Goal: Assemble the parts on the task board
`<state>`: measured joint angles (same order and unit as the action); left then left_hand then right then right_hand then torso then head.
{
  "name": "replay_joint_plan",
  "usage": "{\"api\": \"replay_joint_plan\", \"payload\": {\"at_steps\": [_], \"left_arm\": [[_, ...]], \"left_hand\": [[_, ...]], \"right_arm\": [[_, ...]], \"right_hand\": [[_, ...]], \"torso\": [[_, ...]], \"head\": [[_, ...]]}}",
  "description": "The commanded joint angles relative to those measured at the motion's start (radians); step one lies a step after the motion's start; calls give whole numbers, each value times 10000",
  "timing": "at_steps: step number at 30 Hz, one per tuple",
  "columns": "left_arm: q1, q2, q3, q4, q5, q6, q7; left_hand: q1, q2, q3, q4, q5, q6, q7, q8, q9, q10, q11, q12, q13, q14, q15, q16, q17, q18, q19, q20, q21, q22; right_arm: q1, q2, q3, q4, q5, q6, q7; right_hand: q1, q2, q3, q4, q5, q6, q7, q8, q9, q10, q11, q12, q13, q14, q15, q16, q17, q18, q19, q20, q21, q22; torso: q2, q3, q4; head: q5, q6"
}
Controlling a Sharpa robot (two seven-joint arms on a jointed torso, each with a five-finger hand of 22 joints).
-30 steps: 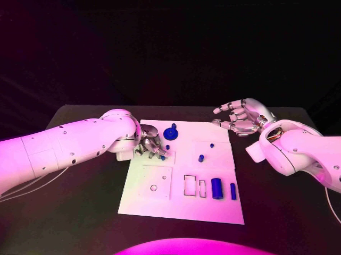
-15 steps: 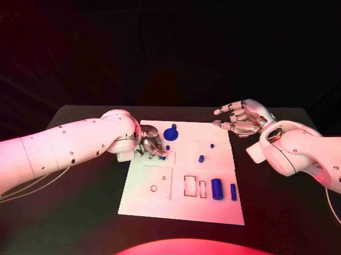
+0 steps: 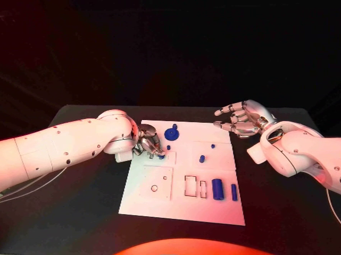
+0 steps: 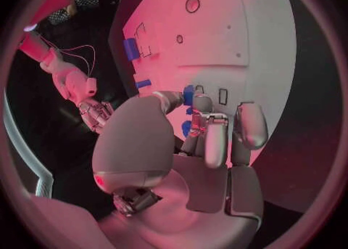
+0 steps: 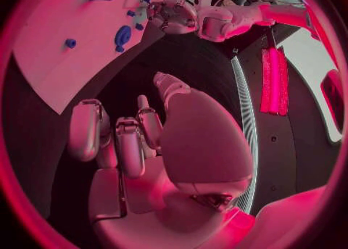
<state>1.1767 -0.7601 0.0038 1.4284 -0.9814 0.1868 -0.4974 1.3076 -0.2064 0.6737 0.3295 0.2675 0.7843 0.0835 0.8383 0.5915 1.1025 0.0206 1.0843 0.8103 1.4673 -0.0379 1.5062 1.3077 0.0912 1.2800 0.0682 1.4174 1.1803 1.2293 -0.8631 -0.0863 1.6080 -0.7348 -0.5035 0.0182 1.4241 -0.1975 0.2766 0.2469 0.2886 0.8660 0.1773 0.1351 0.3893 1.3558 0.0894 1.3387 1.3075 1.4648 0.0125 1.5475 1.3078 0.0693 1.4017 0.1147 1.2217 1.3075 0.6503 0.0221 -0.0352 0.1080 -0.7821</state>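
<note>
Left hand point(image 3: 149, 144) barely moved in the last second, fingers closed around a small blue part point(image 4: 188, 94) at the board's point(image 3: 182, 207) left edge; seating probably ongoing. Right hand point(image 3: 241, 119) idle, open, empty.

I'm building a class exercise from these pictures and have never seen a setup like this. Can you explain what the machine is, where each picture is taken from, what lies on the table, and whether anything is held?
It is a robot with two white arms ending in silver hands. One picture looks down from its head; the two round ones come from cameras at each wrist. On the black table lies a white task board with small blue parts: a round piece and two cylinders among them. The left hand is over the board, fingers closed round a small blue part. The right hand hovers beside the board, fingers apart, holding nothing.
</note>
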Motion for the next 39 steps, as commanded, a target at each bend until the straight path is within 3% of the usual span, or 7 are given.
{"api": "replay_joint_plan", "payload": {"at_steps": [1, 18, 39], "left_arm": [[-1, -25, 4, 92, -216, -356, 103], [-8, 93, -3, 132, -1102, -581, -108], [-13, 172, -99, 22, -1374, -2, -207]], "left_hand": [[-106, -137, 1708, -1608, 54, 149, -38, -2, 1281, 255, -123, 124, 123, 555, -88, 101, 1513, -91, 171, -8, 105, 141], [-480, -334, 2220, -1945, 155, 354, -99, -2, 1393, 596, -190, 289, 405, 680, -154, 212, 1748, -154, 423, -69, 253, 460], [-743, -395, 2463, -2138, 267, 453, -140, 3, 1462, 763, -233, 367, 543, 735, -198, 259, 1854, -181, 535, -112, 314, 592]], "right_arm": [[-11, 4, 1, -5, -28, 157, 18], [-22, -1, -3, -14, -28, 176, 3], [-25, 8, -6, -35, 63, 209, 3]], "right_hand": [[-95, -24, 23, 58, 35, 62, -29, 62, 13, -52, -11, -57, 184, 888, 8, -38, 1984, 110, -53, 19, -69, 326], [-110, -23, 24, 71, 42, 62, -29, 63, 13, -50, -11, -55, 185, 890, 8, -36, 1989, 113, -59, 18, -85, 316], [-142, -27, 30, 100, 61, 63, -31, 69, 12, -59, -13, -64, 172, 887, 7, -41, 1979, 111, -55, 16, -85, 319]], "torso": [[14, -1, -5], [1, -4, -14], [3, -9, -9]], "head": [[14, -20], [26, -100], [49, -138]]}}
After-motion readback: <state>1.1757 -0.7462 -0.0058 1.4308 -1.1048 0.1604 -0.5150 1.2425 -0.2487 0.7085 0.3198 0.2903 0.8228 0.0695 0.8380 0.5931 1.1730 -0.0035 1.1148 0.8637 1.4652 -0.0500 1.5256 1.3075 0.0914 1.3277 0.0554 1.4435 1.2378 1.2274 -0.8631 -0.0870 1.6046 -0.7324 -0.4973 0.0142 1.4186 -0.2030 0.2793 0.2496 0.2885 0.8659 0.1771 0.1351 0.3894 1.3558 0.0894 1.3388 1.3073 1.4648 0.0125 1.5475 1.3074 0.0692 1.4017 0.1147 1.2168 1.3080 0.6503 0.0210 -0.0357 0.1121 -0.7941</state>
